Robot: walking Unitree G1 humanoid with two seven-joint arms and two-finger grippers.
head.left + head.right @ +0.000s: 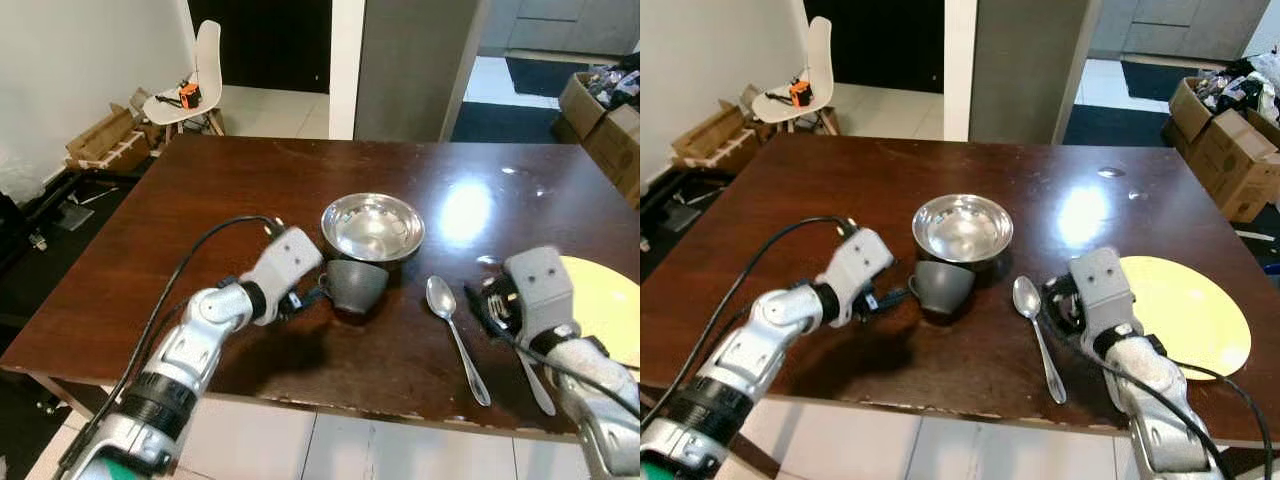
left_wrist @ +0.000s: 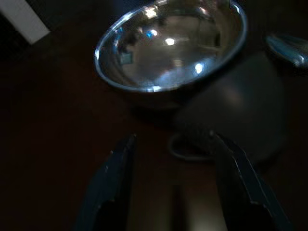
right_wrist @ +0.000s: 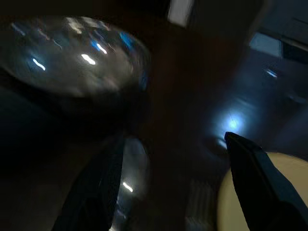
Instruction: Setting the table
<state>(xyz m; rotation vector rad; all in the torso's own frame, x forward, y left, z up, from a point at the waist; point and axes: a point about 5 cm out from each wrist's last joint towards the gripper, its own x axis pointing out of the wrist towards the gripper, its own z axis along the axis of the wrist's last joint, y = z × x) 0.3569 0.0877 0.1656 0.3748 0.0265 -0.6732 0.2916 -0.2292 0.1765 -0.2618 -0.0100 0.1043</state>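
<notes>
A dark grey cup (image 1: pixel 357 285) lies on its side on the brown table (image 1: pixel 200 210), touching the front of a steel bowl (image 1: pixel 372 227). Its handle (image 2: pixel 185 147) points toward my left gripper (image 1: pixel 305 297), which is open; the handle lies just ahead of the fingertips, between their lines. A spoon (image 1: pixel 456 338) lies right of the cup. My right gripper (image 1: pixel 487 302) is open, low over the table between the spoon and a yellow plate (image 1: pixel 605 305). A second silver utensil handle (image 1: pixel 536 386) sticks out from under the right wrist.
The table's front edge (image 1: pixel 300 405) runs close beneath both arms. A white chair (image 1: pixel 195 85) and cardboard boxes (image 1: pixel 105 140) stand beyond the far left corner. More boxes (image 1: pixel 600 110) sit at the far right.
</notes>
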